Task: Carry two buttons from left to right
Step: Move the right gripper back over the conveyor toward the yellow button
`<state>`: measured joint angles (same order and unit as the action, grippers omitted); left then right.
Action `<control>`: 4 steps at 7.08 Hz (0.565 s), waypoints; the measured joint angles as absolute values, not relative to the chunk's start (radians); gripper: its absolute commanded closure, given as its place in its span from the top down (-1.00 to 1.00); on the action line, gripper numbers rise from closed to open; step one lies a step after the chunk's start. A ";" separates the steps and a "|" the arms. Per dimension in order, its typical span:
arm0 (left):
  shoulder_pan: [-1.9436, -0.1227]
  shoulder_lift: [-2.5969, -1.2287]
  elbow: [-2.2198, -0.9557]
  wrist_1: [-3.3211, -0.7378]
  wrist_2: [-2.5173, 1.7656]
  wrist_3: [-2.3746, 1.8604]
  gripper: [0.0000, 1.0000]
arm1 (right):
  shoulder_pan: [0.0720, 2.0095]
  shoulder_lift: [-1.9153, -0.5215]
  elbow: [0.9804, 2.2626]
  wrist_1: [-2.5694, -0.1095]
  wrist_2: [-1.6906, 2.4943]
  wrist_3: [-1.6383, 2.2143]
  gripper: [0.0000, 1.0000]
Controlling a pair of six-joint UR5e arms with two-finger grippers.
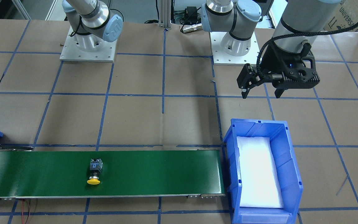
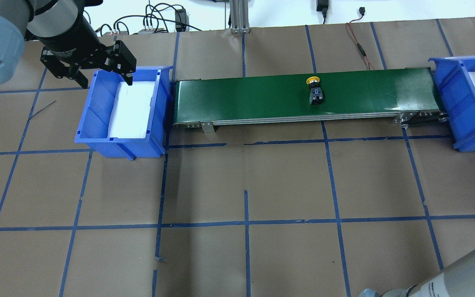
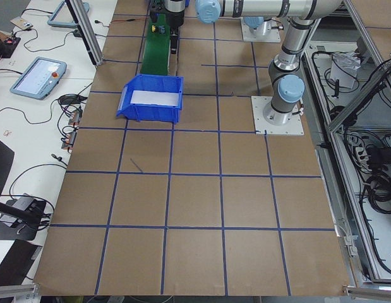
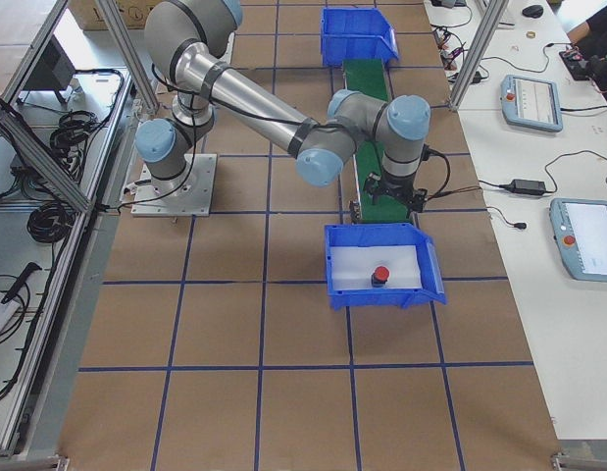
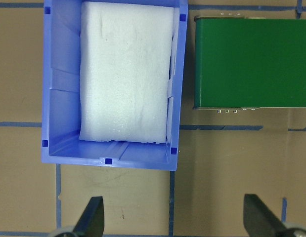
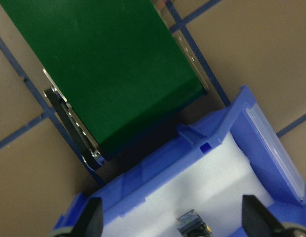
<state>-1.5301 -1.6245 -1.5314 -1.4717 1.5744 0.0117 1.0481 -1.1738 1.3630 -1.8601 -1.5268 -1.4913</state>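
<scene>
The left gripper (image 1: 261, 94) (image 2: 106, 82) (image 5: 175, 217) hangs raised above the table (image 1: 135, 118), on the robot's side of the left bin (image 1: 228, 174) (image 2: 97, 107) (image 5: 59, 98). Its fingers stand wide apart with nothing between them. The left bin holds only a white foam pad (image 1: 256, 174) (image 5: 125, 74).

The yellow button (image 1: 94, 172) (image 2: 314, 88) lies on its side on the green conveyor belt (image 1: 151, 171) (image 2: 254, 95) (image 5: 251, 64) (image 6: 108, 64), about mid-length. Its cap points to the belt's far edge as seen from the robot. Neither gripper is near it.

The red button (image 4: 379, 276) stands cap-up on the foam inside the right bin (image 4: 337, 294) (image 2: 456, 103) (image 6: 143, 192). That bin sits at the right end of the belt. In the right wrist view only the button's dark body (image 6: 192, 224) shows, at the bottom edge.

The right gripper (image 6: 173, 219) (image 4: 393, 191) is poised over the belt's right end and the adjoining bin wall. Its fingers are spread wide and it grips nothing. It is clear of the red button below.
</scene>
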 measured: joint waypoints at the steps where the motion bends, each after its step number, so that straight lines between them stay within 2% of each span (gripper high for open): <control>1: -1.529 -1.624 -1.532 -1.470 1.574 0.012 1.00 | 1.111 -1.183 1.385 -1.854 -1.530 -1.344 1.00; 4: -1.533 -1.625 -1.532 -1.471 1.577 0.011 1.00 | 1.210 -1.153 1.450 -1.913 -1.522 -0.948 1.00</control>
